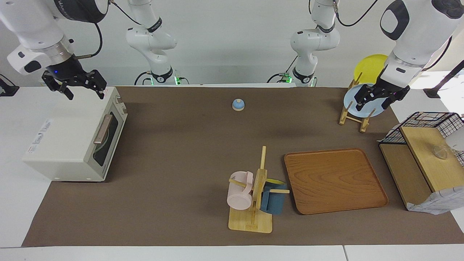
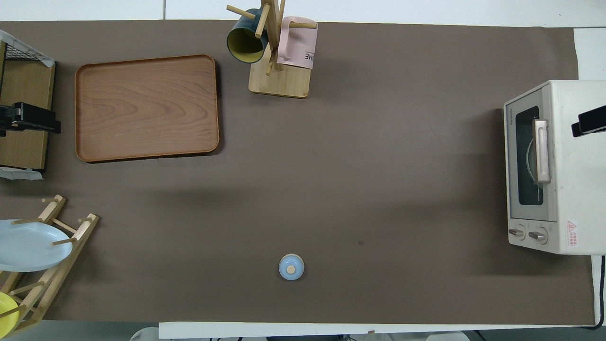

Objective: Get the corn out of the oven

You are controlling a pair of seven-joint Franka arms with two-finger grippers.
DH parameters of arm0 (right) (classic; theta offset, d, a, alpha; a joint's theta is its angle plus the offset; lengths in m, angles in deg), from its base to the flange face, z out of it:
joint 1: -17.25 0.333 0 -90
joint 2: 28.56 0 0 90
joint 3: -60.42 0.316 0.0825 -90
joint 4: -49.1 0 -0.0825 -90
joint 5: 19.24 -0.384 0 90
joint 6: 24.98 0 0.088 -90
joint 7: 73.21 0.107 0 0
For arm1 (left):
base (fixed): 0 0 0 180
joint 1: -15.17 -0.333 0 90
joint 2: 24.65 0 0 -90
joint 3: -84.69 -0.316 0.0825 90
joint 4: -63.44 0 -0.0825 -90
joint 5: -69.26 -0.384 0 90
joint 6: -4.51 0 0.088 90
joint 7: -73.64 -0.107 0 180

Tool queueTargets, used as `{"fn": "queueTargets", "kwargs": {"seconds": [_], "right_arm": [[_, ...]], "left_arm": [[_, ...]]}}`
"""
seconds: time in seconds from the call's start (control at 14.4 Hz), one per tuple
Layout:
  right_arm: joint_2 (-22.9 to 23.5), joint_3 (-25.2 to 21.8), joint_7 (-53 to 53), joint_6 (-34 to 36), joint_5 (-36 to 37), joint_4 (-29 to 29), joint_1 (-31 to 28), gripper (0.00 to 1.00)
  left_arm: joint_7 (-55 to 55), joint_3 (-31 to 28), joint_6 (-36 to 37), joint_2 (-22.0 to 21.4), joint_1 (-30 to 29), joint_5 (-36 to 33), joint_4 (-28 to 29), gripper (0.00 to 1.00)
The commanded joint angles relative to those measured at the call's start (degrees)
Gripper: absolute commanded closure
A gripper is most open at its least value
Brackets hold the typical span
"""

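So the oven (image 1: 78, 139) sits at the right arm's end of the counter (image 1: 174, 152), door shut, tan handle (image 1: 103, 128) across the dark glass. Can't see the corn anywhere, only a curved rim showing through the glass. The right claw (image 1: 82, 86) hangs over the oven's top, fingers spread open. The left claw (image 1: 375, 98) is up by the wooden shelf, also open. Nothing sits in front of the oven door. A small blue bell (image 1: 238, 104), a wooden tray (image 1: 335, 180) and a mug tree (image 1: 253, 197) are all well apart from the oven, toward the left arm's end. Brown mat covers the counter. Tiny "TOSHIBA" on the door frame, I think.
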Motion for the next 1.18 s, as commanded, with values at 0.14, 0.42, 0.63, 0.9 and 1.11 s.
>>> {"fn": "queueTargets", "kwargs": {"seconds": [0.14, 0.42, 0.63, 0.9, 1.11], "right_arm": [[1.09, 1.06, 2.02, 0.77, 0.25, -0.69, -0.50, 0.00], [0.65, 0.88, 2.13, 0.86, 0.07, 0.19, -1.03, 0.00], [-1.37, 0.97, 1.68, -2.98, -0.02, 5.70, -0.51, 0.72], [-1.83, 1.06, 0.71, -14.77, 0.77, 16.71, -0.07, 1.00], [0.99, 0.97, 0.71, -16.10, 2.17, 17.50, -0.86, 1.00]], "left_arm": [[-1.00, -0.15, -0.62, -0.44, -0.14, 0.91, 0.72, 0.00], [-1.00, -0.15, -0.62, -0.44, -0.14, 0.91, 0.72, 0.00], [-1.00, -0.15, -0.62, -0.44, -0.14, 0.91, 0.72, 0.00], [-1.00, -0.15, -0.62, -0.44, -0.14, 0.91, 0.72, 0.00], [-1.00, -0.15, -0.62, -0.44, -0.14, 0.91, 0.72, 0.00]]}}
